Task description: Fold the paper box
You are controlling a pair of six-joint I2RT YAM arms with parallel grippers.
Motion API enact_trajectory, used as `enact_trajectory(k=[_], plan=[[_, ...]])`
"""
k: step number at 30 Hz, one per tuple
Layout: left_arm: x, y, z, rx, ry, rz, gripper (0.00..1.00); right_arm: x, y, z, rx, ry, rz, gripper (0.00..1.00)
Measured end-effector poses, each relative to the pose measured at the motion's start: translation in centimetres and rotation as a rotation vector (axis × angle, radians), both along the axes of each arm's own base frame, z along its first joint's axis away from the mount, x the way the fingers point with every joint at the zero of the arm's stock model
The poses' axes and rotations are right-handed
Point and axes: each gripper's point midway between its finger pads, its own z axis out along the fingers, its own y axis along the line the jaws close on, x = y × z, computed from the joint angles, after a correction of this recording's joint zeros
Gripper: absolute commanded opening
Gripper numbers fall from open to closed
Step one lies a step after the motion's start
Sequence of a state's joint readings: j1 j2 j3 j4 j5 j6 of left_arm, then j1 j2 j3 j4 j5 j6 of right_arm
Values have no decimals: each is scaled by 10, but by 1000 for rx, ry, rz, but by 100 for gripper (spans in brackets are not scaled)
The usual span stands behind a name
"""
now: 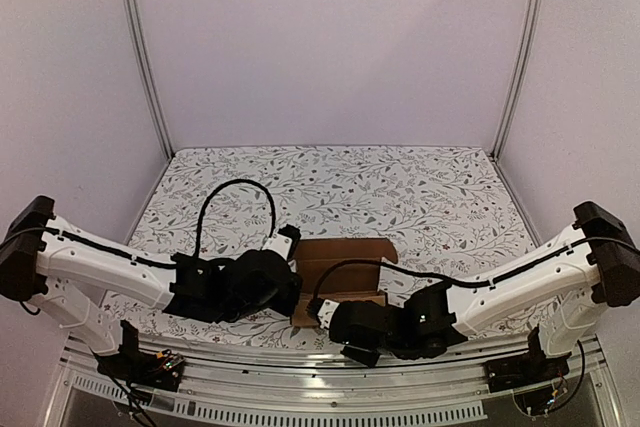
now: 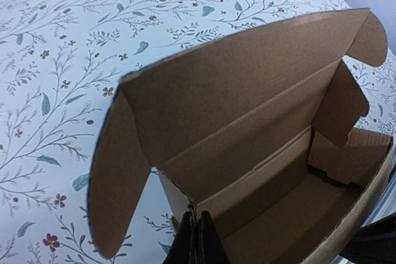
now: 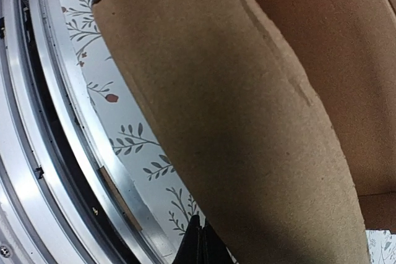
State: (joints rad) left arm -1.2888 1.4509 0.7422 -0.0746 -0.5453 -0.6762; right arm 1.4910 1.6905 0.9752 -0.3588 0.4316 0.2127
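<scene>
- The left gripper [image 2: 197, 239] is seen clenched, its fingertips pressed together at the near left corner of the paper box [image 2: 260, 153]. Whether a sliver of cardboard is pinched between them cannot be told.
- The right gripper [image 3: 199, 242] is likewise closed tight with nothing held, its tips laid beside the box's outer front wall.
- The box is found half-formed at the near edge of the table [image 1: 420, 187], between the two grippers, with its lid [image 2: 247, 72] thrown back and its interior open.
- A slide is judged the chief risk. With no firm grasp shown, the light carton could be sent skidding across the cloth by a push from closed fingers, or off towards the frame rail [image 3: 55, 146] just beside it.
- The upright walls could be buckled if pressed off the crease.
- The rounded ear tab [image 2: 117, 171] is splayed outward and could be caught outside the wall when the lid is brought down.
- A looping cable [image 1: 237, 183] is hung over the left arm, near the box. Both wrists are crowded around the carton, so little room is left for the lid.
</scene>
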Motion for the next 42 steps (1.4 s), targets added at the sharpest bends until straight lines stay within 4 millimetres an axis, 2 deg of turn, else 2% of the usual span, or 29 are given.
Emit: enact_trajectory(k=[9,17,23,29,35,39,42], plan=[[-7,1,4,30,-128,-12,0,44,-6,-1,12,-117,-147,0],[-13,-4,16,54,-226,-24,0,81,-6,-12,65,-154,-283,0],[-13,-12,8,151,-291,-17,0,98,-6,-26,99,-143,-358,0],[-13,-22,-7,285,-344,3,0,103,-9,-39,102,-114,-396,0],[-12,-29,-14,347,-371,26,0,101,-14,-41,149,-94,-435,3],[-14,-35,-15,350,-376,25,0,96,-25,-41,179,-68,-456,6],[-14,-36,-17,356,-382,28,0,89,-38,-40,187,-43,-461,13]])
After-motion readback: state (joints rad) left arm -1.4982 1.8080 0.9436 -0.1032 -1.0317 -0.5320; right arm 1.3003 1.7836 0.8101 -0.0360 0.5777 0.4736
